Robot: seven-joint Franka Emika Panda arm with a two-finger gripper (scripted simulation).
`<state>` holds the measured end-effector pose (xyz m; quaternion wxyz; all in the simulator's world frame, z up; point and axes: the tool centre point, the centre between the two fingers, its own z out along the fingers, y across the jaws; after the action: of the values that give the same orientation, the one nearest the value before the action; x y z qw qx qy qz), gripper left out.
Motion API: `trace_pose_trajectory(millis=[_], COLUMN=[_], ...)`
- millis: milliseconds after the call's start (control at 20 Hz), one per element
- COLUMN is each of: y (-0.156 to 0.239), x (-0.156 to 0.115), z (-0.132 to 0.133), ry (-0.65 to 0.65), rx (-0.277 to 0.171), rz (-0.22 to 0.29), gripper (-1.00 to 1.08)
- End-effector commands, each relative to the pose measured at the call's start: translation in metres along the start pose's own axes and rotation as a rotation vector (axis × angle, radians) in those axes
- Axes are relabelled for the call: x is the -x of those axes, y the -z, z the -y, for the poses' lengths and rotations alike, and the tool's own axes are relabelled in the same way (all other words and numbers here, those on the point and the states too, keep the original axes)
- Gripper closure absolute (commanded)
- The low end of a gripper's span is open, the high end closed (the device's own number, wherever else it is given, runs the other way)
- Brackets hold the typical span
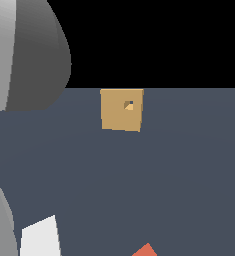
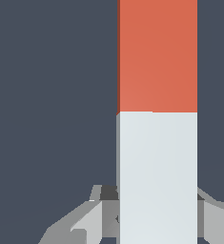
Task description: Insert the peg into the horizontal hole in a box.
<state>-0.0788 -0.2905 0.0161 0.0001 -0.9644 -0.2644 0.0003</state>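
The tan box (image 1: pixel 121 110) stands on the dark floor at the far middle of the exterior view. Its small dark square hole (image 1: pixel 129 105) is in the upper right of the face turned to the camera. Of the peg, only an orange-red corner (image 1: pixel 146 250) shows at the exterior view's bottom edge. In the wrist view the peg (image 2: pixel 157 119) runs from top to bottom right of the middle, white-grey half by the gripper, orange-red half beyond. My gripper (image 2: pixel 157 195) is shut on the white-grey half, with a grey finger (image 2: pixel 96 214) against each side. The box is out of the wrist view.
The arm's big grey links (image 1: pixel 24 55) fill the exterior view's left side, with a white part (image 1: pixel 39 239) at the lower left. The dark blue-grey floor (image 1: pixel 179 175) lies between the peg's tip and the box.
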Motion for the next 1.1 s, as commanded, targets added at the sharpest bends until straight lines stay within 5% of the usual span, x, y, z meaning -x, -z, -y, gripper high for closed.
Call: trace_pose_trajectory(millis=[0,300,600,1050], y=[0.0,0.007,0.023,0.065], x=[-0.001,-0.024,-0.081,-0.21], z=[0.0,0.011,0.042,0.159], ry=[0.001,0.049,0.173,0.504], rx=[0.0,0.001,0.002,0.003], rz=[0.0,0.0,0.001,0.002], gripper=[1.08,1.08,1.08,1.08])
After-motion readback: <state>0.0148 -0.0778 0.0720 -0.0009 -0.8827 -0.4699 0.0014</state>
